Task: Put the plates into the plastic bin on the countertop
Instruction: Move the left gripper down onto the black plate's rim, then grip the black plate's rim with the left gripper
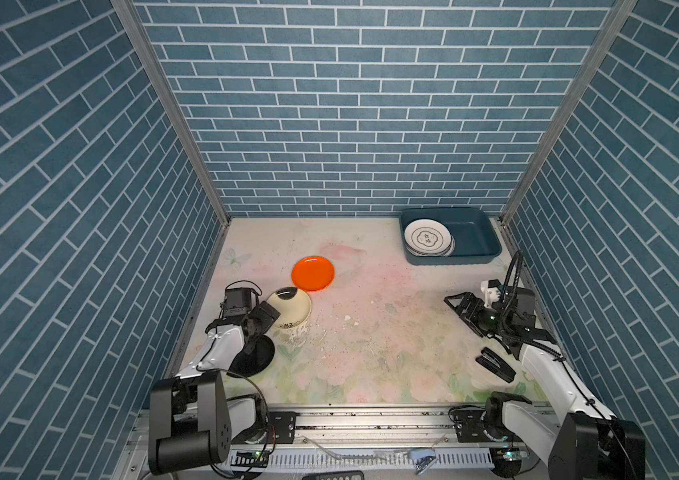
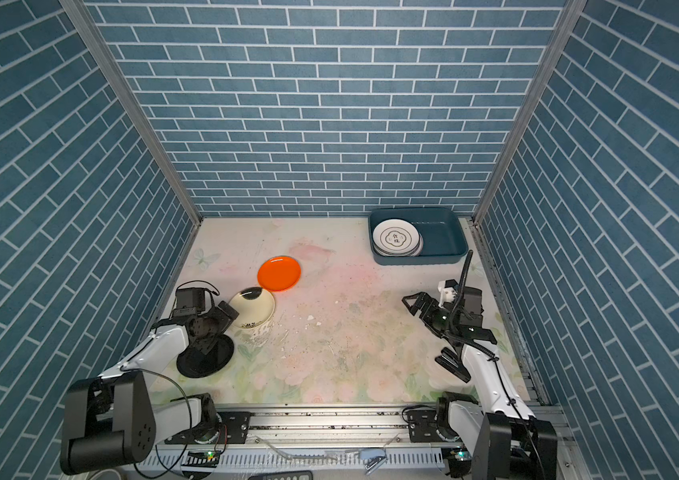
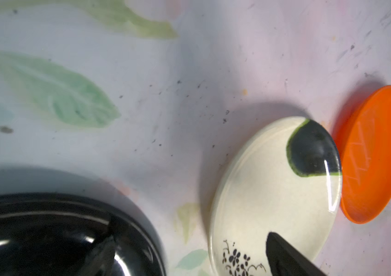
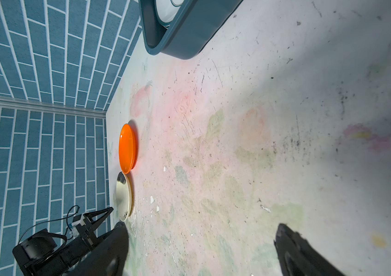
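Glossy orange plate [image 1: 313,273] beside black-daubed cream plate [image 1: 291,308]; left claw [image 3: 189,239], right claw [image 4: 201,227] gape wide.

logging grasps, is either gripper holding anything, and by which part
Nothing is held. The left gripper is open over the black plate and cream plate, the right gripper open over the countertop.

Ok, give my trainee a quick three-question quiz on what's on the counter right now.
1. True or false: the orange plate already lies in the plastic bin.
2. How many plates lie outside the bin?
3. Which sits nearest the left gripper: A) black plate, B) stapler, C) lettered plate?
Key: 1 false; 2 three; 3 A.
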`<state>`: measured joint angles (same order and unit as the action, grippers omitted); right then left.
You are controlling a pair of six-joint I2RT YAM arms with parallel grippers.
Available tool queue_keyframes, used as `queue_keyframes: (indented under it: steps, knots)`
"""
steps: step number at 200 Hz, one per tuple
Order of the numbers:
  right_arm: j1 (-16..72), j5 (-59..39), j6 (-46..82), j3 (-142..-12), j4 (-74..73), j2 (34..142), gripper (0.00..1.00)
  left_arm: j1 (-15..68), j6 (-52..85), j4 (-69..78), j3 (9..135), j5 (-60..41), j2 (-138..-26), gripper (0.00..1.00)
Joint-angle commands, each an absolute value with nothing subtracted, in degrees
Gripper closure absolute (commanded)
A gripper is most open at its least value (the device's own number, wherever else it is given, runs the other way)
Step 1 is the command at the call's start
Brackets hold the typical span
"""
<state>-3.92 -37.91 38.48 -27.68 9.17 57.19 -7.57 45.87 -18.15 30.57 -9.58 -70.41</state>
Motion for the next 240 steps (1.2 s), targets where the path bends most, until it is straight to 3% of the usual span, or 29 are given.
queue_keyframes:
  steps: [1, 164, 240]
  knots:
    - [-4.1, -38.6, 36.4, -28.4, 9.7, 57.4, 0.05, -5.6, 47.7, -21.9, 28.1, -11.9, -73.6, 0.0]
    - [-5.1, -38.8, 36.4, -28.8, 11.0, 57.4, 0.05, 9.0, 56.1, -20.9, 28.5, -11.8, -69.1, 0.0]
    - [-5.3, -40.2, 37.5, -28.8, 10.6, 56.6, 0.05, 9.4, 51.3, -37.5, 36.9, -6.2, -57.8, 0.0]
